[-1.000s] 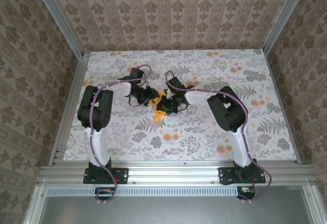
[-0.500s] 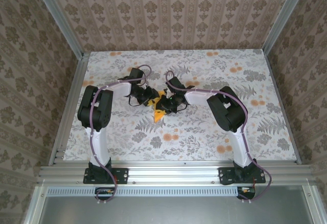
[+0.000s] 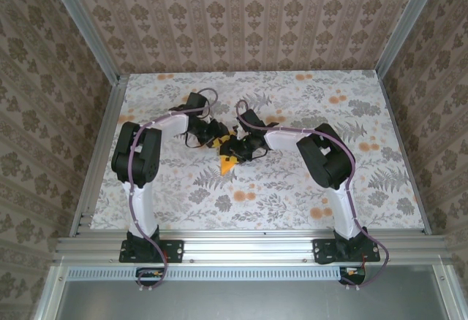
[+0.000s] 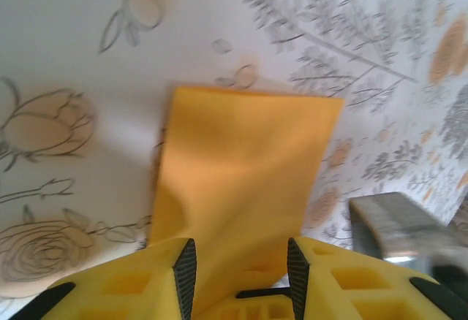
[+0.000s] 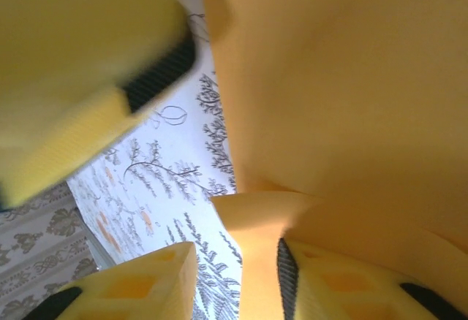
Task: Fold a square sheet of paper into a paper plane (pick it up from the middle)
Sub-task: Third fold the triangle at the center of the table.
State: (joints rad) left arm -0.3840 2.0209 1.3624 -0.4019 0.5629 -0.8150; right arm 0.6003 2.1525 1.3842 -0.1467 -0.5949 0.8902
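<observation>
Orange-yellow and plain, the square sheet of paper (image 3: 229, 161) is folded into a smaller creased shape. From above we see its pointed tip poking out just below the two pincers, which crowd together over it. At the left pincer (image 4: 240, 258) the paper runs up between both pads and bows as it narrows, its squared far end lying ahead of the fingertips on the flowered table (image 4: 66, 35). This pincer is part open, not clamped on it. At the right pincer (image 5: 234, 265) the jaws stand apart: a paper flap touches one pad, with bare table showing beside the other.
</observation>
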